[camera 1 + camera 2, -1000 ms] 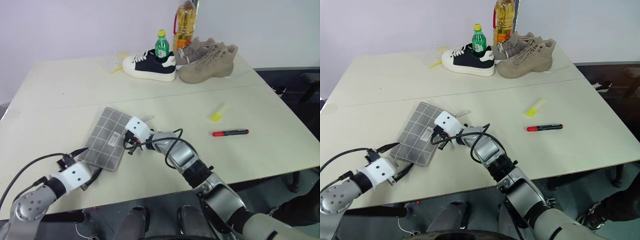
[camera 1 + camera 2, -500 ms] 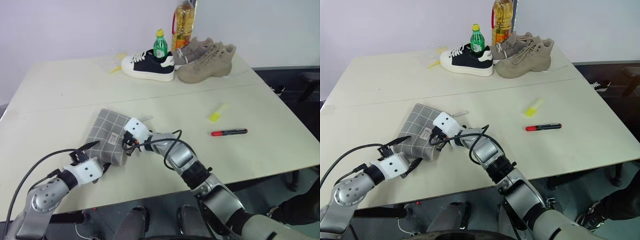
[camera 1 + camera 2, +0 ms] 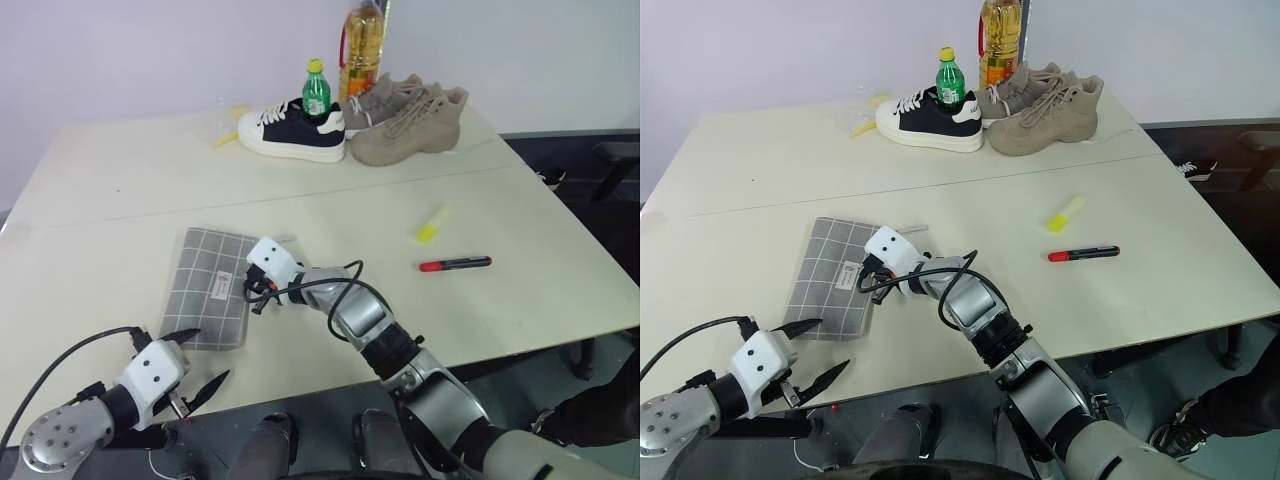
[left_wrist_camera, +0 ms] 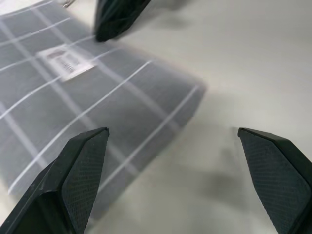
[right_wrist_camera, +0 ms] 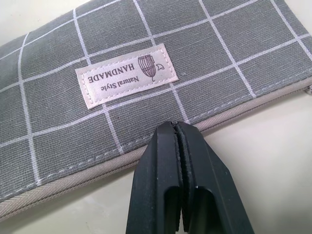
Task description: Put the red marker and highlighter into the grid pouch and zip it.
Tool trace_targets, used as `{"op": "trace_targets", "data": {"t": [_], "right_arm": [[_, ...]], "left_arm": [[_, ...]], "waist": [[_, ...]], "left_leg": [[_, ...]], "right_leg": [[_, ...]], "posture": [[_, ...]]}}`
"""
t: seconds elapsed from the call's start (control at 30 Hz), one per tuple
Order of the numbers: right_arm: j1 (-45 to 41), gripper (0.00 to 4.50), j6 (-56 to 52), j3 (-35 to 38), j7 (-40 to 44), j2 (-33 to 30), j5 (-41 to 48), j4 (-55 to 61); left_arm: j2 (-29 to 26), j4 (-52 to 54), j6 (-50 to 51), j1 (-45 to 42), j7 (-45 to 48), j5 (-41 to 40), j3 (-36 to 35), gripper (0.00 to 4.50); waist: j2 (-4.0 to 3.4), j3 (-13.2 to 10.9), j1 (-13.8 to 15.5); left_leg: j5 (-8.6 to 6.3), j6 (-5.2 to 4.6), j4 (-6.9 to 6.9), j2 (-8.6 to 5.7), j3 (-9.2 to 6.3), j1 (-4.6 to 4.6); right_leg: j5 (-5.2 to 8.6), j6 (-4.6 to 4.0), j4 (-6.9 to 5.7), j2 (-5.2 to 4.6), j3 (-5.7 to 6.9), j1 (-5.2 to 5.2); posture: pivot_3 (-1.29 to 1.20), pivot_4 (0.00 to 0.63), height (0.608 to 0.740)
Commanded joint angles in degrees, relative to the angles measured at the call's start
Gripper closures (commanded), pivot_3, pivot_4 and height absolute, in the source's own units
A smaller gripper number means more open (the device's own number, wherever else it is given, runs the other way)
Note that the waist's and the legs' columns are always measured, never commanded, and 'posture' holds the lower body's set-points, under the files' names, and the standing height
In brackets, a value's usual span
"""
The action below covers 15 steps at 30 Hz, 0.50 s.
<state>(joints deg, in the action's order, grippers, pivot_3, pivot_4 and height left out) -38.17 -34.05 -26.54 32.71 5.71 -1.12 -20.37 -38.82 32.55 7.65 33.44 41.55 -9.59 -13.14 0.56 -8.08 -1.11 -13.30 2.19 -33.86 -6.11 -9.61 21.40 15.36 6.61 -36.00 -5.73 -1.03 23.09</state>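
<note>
With the right pincer (image 5: pixel 181 146) pressed together at the grid pouch (image 3: pixel 212 288) zipper edge and the left pincer (image 3: pixel 197 362) spread apart off it, pulling could drag the unpinned pouch across the tabletop (image 3: pixel 520 230).

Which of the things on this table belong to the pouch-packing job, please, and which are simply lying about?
Belong to the job:
grid pouch
red marker
highlighter

Lying about:
black-and-white sneaker
pair of tan shoes
green bottle
oil bottle
yellow scraps
</note>
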Motion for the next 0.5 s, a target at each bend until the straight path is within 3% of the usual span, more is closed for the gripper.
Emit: {"op": "trace_targets", "data": {"t": [0.03,0.13,0.5], "right_arm": [[0.4,4.41,-0.2,-1.1,0.9,0.6,-0.2,-0.1],[0.2,4.41,-0.2,-0.9,1.0,0.6,-0.3,-0.3],[-0.3,4.41,0.2,-0.5,1.3,0.6,-0.6,-0.9]], "left_arm": [[-1.8,0.6,-0.7,-2.3,-2.0,7.0,2.6,0.00],[-3.2,-1.2,-1.3,-4.1,-3.4,12.3,4.1,0.00],[-3.7,-6.0,-3.0,-9.4,-5.9,16.7,4.4,0.00]], "waist": [[0.01,0.0,0.0],[0.00,0.0,0.0],[-0.01,0.0,0.0]], "left_leg": [[0.00,0.00,0.00,0.00,0.00,0.00],[0.00,0.01,0.00,0.03,0.01,0.00],[-0.03,0.07,0.02,0.07,0.00,-0.02]], "right_leg": [[0.00,0.00,0.00,0.01,0.00,0.00],[-0.01,0.00,0.00,0.07,-0.04,0.03],[-0.01,-0.01,-0.02,0.12,-0.07,0.04]], "posture": [[0.00,0.150,0.740],[0.00,0.150,0.740],[0.00,0.150,0.740]]}}
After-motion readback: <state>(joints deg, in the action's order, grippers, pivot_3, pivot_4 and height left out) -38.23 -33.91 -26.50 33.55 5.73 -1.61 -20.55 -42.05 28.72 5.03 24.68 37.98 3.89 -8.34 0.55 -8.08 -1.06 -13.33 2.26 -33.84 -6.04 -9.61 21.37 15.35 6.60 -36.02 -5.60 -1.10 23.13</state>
